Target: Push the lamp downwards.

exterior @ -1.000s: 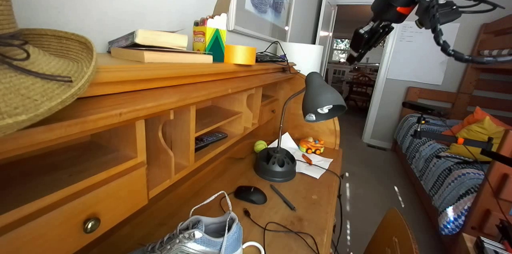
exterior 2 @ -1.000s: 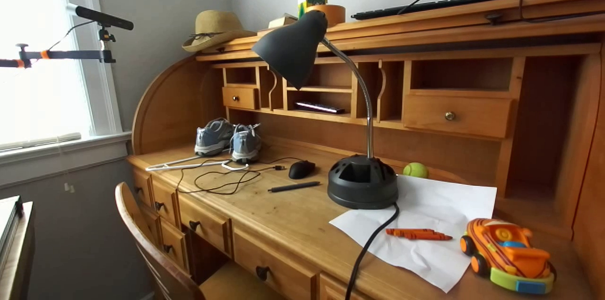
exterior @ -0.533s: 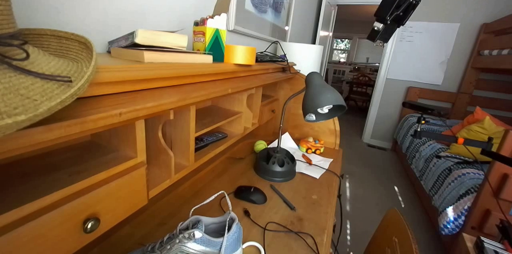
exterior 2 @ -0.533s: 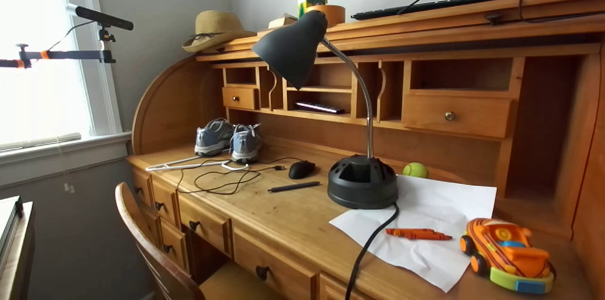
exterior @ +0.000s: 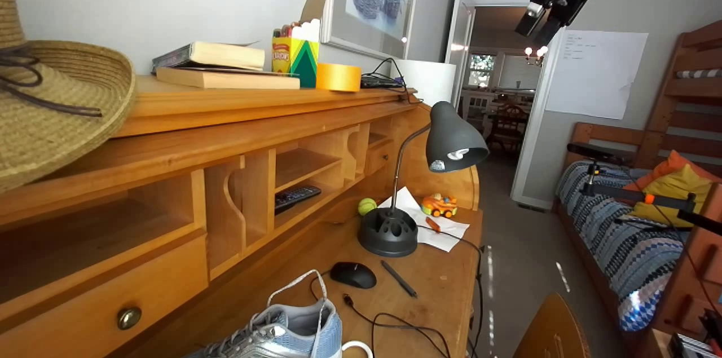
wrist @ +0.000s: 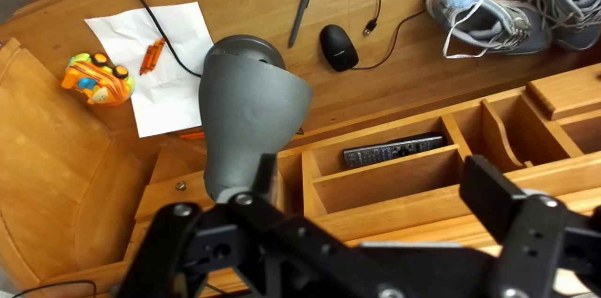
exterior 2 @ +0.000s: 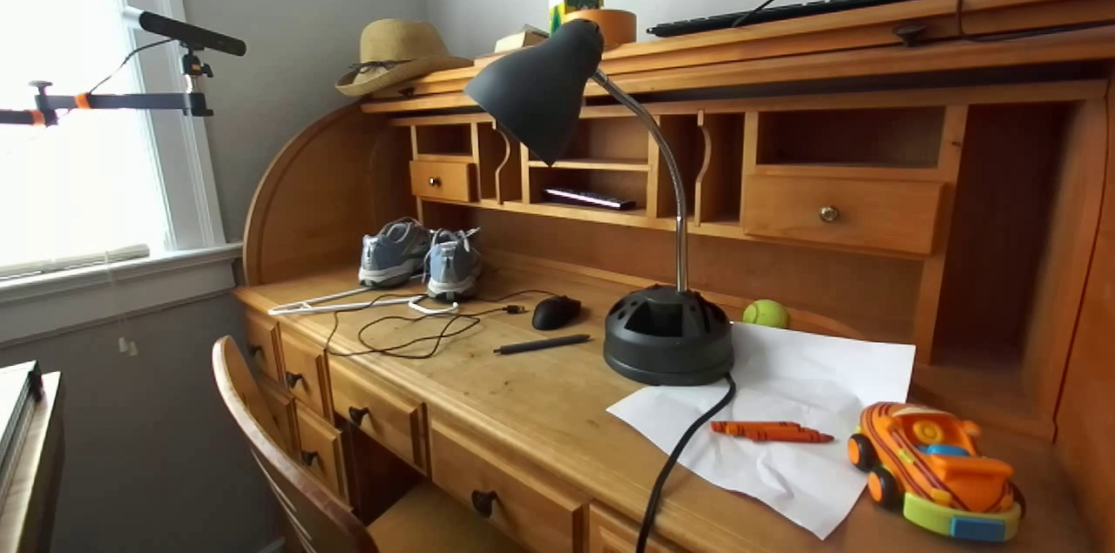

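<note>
The black lamp stands upright on the desk, its thin neck curving up to a cone-shaped head (exterior: pixel 454 141) that tilts downward and holds a pale bulb. Both exterior views show the lamp's round base (exterior 2: pixel 669 335). High above the desk, up and to the right of the lamp head, my gripper (exterior: pixel 537 31) is apart from it in an exterior view. From the wrist view the lamp head (wrist: pixel 249 110) lies below, partly covered by one finger. There the gripper (wrist: pixel 373 176) spreads its fingers wide, with nothing between them. The exterior view with the toy car in front does not include the gripper.
A straw hat (exterior: pixel 62 104), books (exterior: pixel 225 77), a crayon box (exterior: pixel 296 51) and orange tape (exterior: pixel 338 76) line the top shelf. Around the lamp base are a mouse (exterior 2: pixel 556 312), pen (exterior 2: pixel 542 345), paper (exterior 2: pixel 810 379), tennis ball (exterior 2: pixel 766 314) and toy car (exterior 2: pixel 936 470). Shoes (exterior 2: pixel 453 261) stand farther along.
My gripper has moved up and to the right in an exterior view and left the frame of another. Its fingers have spread apart. The lamp looks unmoved.
</note>
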You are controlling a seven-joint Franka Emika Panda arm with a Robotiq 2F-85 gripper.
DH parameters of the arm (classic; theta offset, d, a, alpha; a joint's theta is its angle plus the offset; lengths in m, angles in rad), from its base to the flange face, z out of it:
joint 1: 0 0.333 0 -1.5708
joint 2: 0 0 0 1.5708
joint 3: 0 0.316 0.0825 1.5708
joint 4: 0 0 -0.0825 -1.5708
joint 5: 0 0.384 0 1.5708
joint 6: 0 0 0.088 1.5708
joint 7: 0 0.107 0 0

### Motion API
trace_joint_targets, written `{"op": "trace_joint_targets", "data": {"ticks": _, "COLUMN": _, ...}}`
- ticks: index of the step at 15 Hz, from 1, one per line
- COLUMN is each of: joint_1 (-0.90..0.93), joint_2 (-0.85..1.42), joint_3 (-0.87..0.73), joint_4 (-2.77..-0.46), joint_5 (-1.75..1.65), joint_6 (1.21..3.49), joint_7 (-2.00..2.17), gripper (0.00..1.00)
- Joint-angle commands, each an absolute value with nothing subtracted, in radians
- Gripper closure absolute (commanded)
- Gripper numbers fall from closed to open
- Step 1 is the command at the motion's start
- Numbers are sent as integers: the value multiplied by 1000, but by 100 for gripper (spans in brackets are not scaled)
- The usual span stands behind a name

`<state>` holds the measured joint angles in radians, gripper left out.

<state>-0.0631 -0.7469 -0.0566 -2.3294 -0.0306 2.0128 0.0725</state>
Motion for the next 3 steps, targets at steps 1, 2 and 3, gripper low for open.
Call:
{"op": "trace_joint_targets", "data": {"ticks": 1, "joint_1": -72, "joint_2": -745, "joint_3": -51, "joint_4": -2326, "joint_5": -26, "joint_6": 2010, "joint_7": 68, "gripper": 0}}
{"op": "trace_joint_targets", "data": {"ticks": 2, "joint_1": -72, "joint_2": -745, "joint_3": -51, "joint_4": -2326, "joint_5": -26, "joint_6": 2010, "joint_7": 68, "gripper": 0}}
{"op": "trace_joint_targets", "data": {"ticks": 3, "joint_1": -72, "joint_2": -745, "joint_3": -51, "joint_4": -2326, "joint_5": -26, "joint_6": 2010, "joint_7": 68, "gripper": 0}}
